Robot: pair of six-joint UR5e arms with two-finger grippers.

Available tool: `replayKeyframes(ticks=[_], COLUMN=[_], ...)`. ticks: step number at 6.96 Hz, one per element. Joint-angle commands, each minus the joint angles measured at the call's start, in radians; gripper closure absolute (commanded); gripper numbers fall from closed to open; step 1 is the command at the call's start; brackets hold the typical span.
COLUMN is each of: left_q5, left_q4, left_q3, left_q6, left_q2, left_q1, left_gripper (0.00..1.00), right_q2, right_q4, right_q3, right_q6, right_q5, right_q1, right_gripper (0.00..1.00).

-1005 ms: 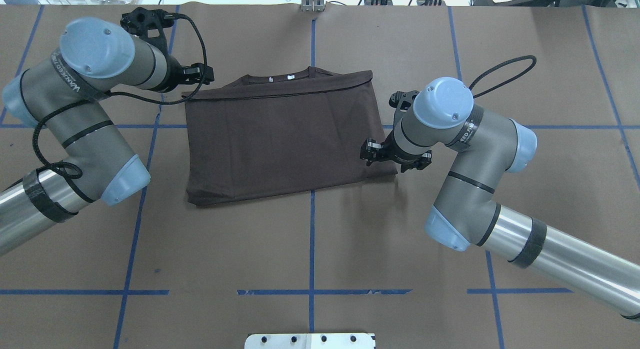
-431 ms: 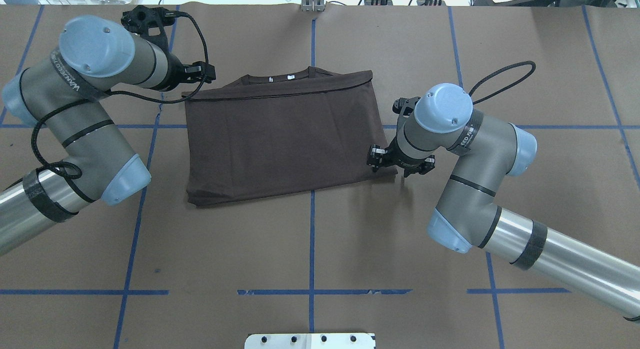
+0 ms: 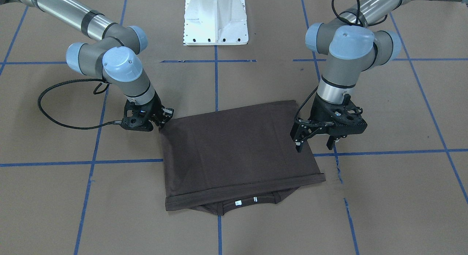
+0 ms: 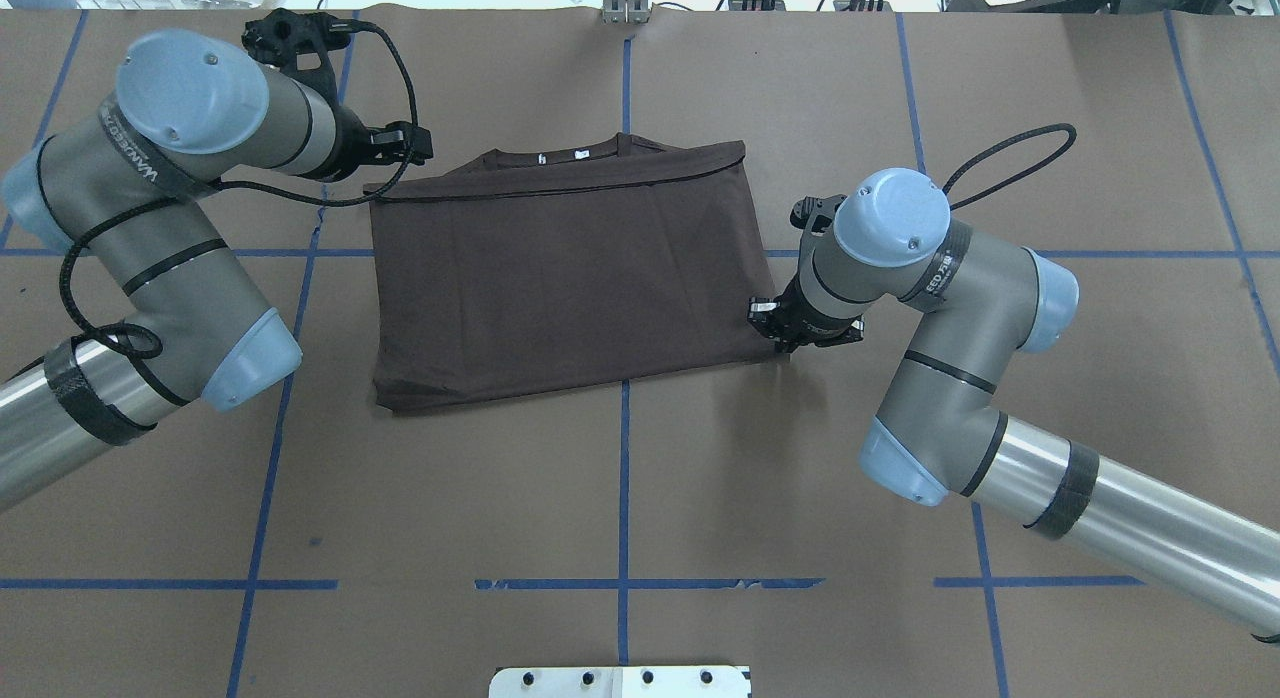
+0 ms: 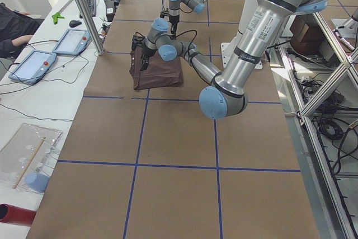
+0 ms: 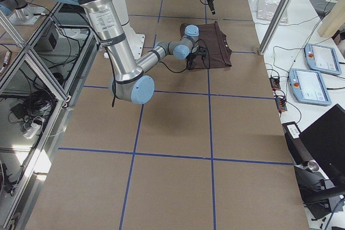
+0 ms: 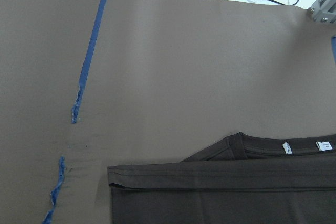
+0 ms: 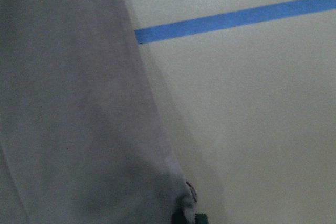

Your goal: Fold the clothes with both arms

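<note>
T-shirt (image 4: 570, 268) work turns on the right gripper (image 3: 161, 124). Over the last second it has slid off the garment's right edge towards the robot and dropped to the near right corner, where its fingertips now touch the cloth. The right wrist view shows that corner puckered against a dark fingertip, but I cannot tell whether the jaws have pinched it. The left gripper (image 3: 314, 141) has not moved; its fingers stand wide apart at the shirt's left edge, near the far corner, holding nothing. So the right arm looks about ready to take its corner, while the left is not yet down, and the next fold probably waits on both. Outward, the shirt lies already folded flat on the table (image 4: 620, 498), astride the middle tape line, nearer the far edge. Its collar (image 4: 560, 158) points to that far edge, away from the robot; its long axis runs left to right, roughly parallel to the edge, slightly skewed
</note>
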Motion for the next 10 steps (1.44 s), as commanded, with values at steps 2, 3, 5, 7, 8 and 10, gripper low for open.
replayKeyframes(ticks=[2, 3, 5, 7, 8, 10], left_q5=[0.000, 0.000, 0.000, 0.000, -0.005, -0.055], left_q4=[-0.002, -0.002, 0.000, 0.002, 0.002, 0.020], left_q3=[0.001, 0.001, -0.001, -0.014, -0.031, -0.054], left_q6=[-0.005, -0.007, -0.010, -0.037, -0.057, -0.127], left_q2=[-0.003, -0.004, -0.009, -0.009, -0.007, 0.000], left_q1=[0.002, 0.002, 0.000, 0.006, 0.009, 0.046], left_gripper=[0.00, 0.00, 0.00, 0.00, 0.00, 0.00], right_q2=[-0.024, -0.158, -0.399, -0.621, -0.653, -0.601], right_q4=[-0.003, -0.022, -0.100, -0.109, -0.108, -0.103], right_q3=[0.046, 0.200, 0.488, 0.685, 0.738, 0.770], right_q6=[-0.002, -0.002, 0.015, 0.073, 0.183, 0.294], right_q5=[0.015, 0.015, 0.006, 0.009, 0.009, -0.032], right_q1=[0.014, -0.025, -0.143, -0.350, -0.450, -0.421], right_gripper=[1.00, 1.00, 1.00, 1.00, 0.59, 0.00])
